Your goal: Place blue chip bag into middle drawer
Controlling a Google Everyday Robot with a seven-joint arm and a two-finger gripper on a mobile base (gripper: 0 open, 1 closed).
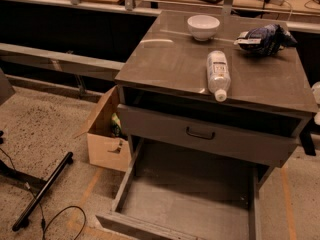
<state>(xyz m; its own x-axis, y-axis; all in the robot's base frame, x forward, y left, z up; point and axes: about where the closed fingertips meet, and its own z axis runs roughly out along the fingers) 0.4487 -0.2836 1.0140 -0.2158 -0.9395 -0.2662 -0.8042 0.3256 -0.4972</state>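
The blue chip bag [265,38], dark and crumpled with a white label strip, lies at the back right of the grey cabinet top [170,59]. The middle drawer [190,209] is pulled out wide below, and its bare grey floor has nothing on it. My gripper is out of view. Only a pale sliver of my arm [316,93] shows at the right edge, beside the cabinet and below the bag.
A clear plastic bottle [218,74] lies on its side mid-top, and a white bowl [203,26] stands at the back. Above the open drawer is a drawer front with a black handle [200,133]. A cardboard box [105,134] stands left of the cabinet. A black stand leg [42,191] and a cable lie on the floor.
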